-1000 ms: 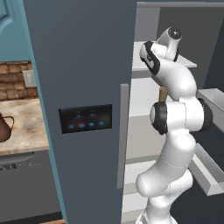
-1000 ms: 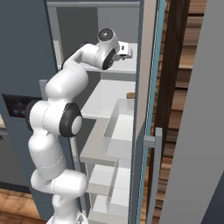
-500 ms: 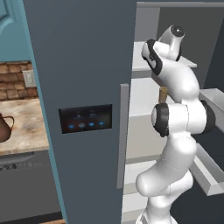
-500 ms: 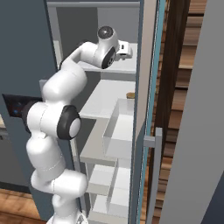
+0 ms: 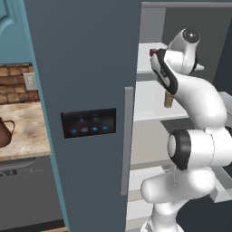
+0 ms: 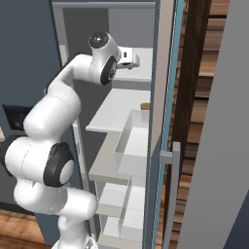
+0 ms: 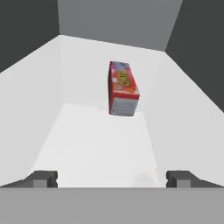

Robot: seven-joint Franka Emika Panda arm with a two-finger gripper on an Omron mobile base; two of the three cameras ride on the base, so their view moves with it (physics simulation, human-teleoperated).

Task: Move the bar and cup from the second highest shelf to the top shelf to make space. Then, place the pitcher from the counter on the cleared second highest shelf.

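Bar on top shelf, jaws wide

Bar (image 7: 122,89) lies flat on the top shelf (image 7: 96,144), toward the far wall, bare slab all around it. Gripper (image 7: 112,178) hangs spread wide and empty, near the front edge. Cup (image 5: 168,99) stands on the second highest shelf (image 5: 149,102). Pitcher (image 5: 4,132) sits far left on the counter (image 5: 27,129).

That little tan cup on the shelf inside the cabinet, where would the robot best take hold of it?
Probably around the side wall, near mid-height, coming in level from the open cabinet front. The cup stands upright on the second highest shelf, has no handle, and looks narrow enough for the gripper, whose jaws stand wide open. The shelf above leaves little room to come down from the top.
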